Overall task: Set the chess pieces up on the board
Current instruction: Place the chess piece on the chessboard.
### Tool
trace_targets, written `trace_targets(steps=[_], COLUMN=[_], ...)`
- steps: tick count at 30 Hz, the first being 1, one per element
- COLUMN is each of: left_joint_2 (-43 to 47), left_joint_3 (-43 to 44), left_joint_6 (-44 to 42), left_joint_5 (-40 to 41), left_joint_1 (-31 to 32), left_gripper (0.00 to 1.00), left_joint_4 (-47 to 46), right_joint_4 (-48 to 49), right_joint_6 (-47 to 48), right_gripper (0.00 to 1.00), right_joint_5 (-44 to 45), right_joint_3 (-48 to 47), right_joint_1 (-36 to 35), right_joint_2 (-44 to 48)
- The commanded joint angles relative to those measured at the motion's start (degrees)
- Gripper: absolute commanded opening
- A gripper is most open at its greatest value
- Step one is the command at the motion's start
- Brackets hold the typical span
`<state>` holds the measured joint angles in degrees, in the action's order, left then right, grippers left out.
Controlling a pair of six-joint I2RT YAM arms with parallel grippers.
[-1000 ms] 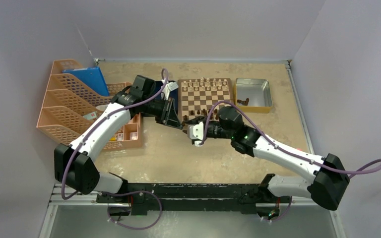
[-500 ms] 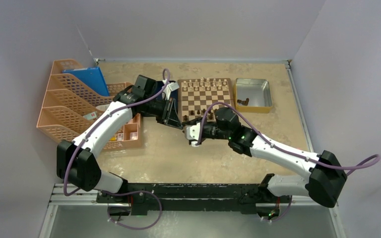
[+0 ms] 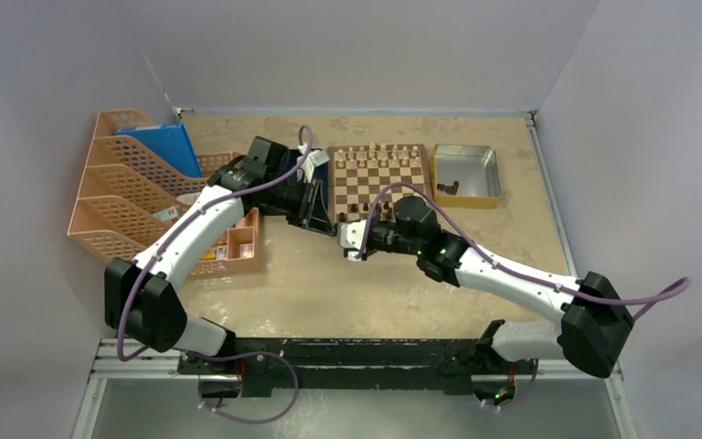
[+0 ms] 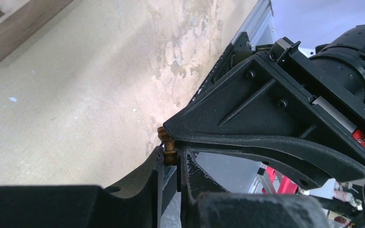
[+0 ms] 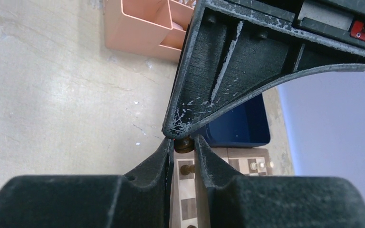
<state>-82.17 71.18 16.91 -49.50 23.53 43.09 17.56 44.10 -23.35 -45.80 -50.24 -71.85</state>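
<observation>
Tip to tip above the table, the right gripper pinches a tiny dark chess piece that the left gripper clamps too, both just off the near-left corner of the chessboard beyond.

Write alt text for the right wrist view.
The right gripper pinches a tiny dark brown chess piece between its black fingers, with the tip of the left gripper meeting it from above. Behind lie the chessboard, a dark blue tray and a peach organiser.
</observation>
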Motion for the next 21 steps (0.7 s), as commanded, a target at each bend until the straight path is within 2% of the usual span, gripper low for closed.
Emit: trace_targets(steps=[1,8,21], left_joint_2=[1.3,3.1,3.5], left_joint_3=[4.6,6.8,6.3], left_joint_6=[0.5,1.6,2.1], left_joint_5=[3.4,11.9,17.7], left_joint_1=[0.0,0.0,0.1], left_gripper=[0.0,0.01,0.05], left_joint_4=[-2.9,-3.5,-6.2], right_joint_4=[1.8,3.1,5.0], right_joint_6=[-6.6,-11.5,-20.9], right_gripper=[0.16,0.15,0.14], right_joint_5=[-0.2,0.5,0.0], right_joint_3=[-1.9,-3.0,-5.1], right_joint_1=[-0.4,-0.4,-0.1], right_joint_2=[-2.2,-4.3,-7.3])
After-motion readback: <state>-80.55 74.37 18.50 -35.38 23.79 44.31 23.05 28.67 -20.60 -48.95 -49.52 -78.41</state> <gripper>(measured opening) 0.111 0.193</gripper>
